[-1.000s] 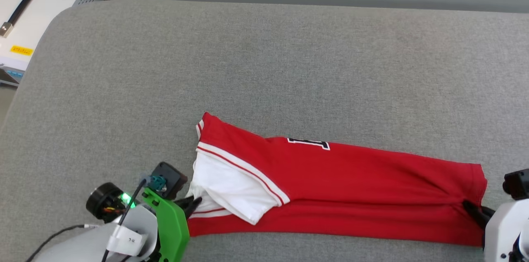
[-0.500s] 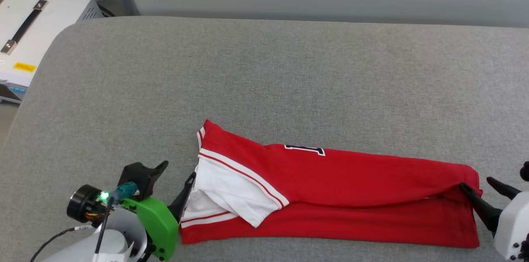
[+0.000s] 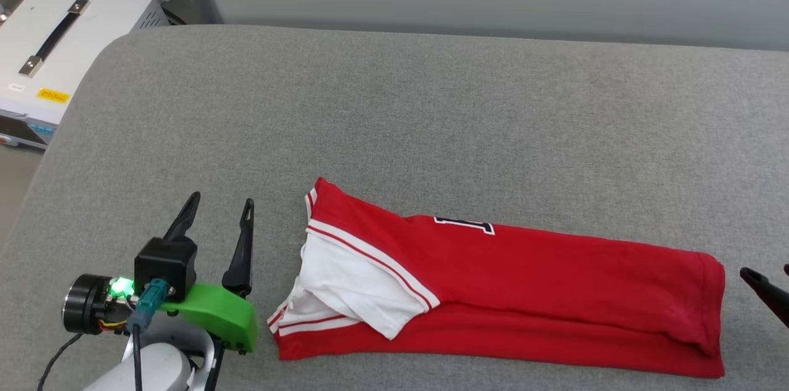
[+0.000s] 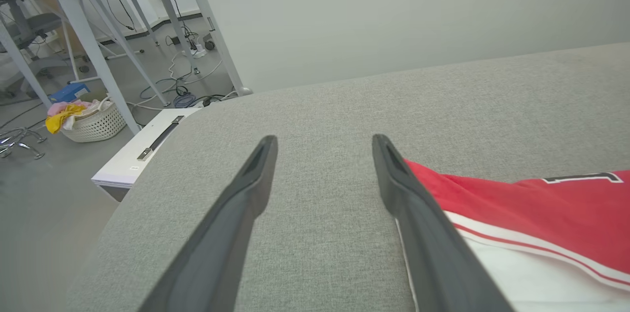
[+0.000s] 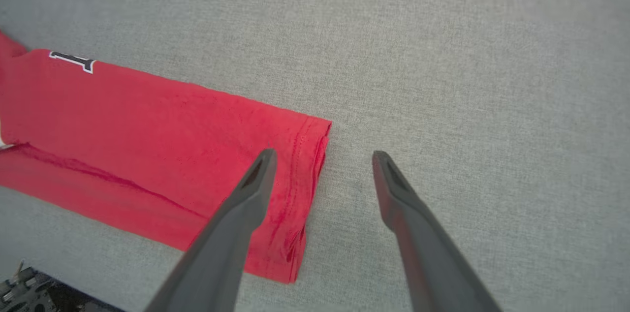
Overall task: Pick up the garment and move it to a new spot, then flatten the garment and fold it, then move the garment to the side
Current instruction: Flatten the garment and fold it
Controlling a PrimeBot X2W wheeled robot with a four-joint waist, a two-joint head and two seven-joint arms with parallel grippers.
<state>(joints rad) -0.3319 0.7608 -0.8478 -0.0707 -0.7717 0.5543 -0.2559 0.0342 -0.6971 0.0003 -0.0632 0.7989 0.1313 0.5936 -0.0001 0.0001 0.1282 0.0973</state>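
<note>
The left gripper [image 3: 221, 198] and right gripper [image 5: 323, 153] are standing open and empty, having just released the garment [image 3: 555, 292], which is lying folded lengthwise between them; that fold appears complete.

The head camera looks forward and down from high over the grey surface [image 3: 431, 101], taking in the whole garment [image 3: 524, 280] and a white case [image 3: 61, 52] off the left corner. The left wrist camera sits low and close, facing along the left jaws toward the far wall, and shares the garment's sleeve end [image 4: 541, 203] and that case [image 4: 147, 149]. The right wrist camera looks steeply down past the right jaws, sharing the hem end [image 5: 305, 140].
</note>
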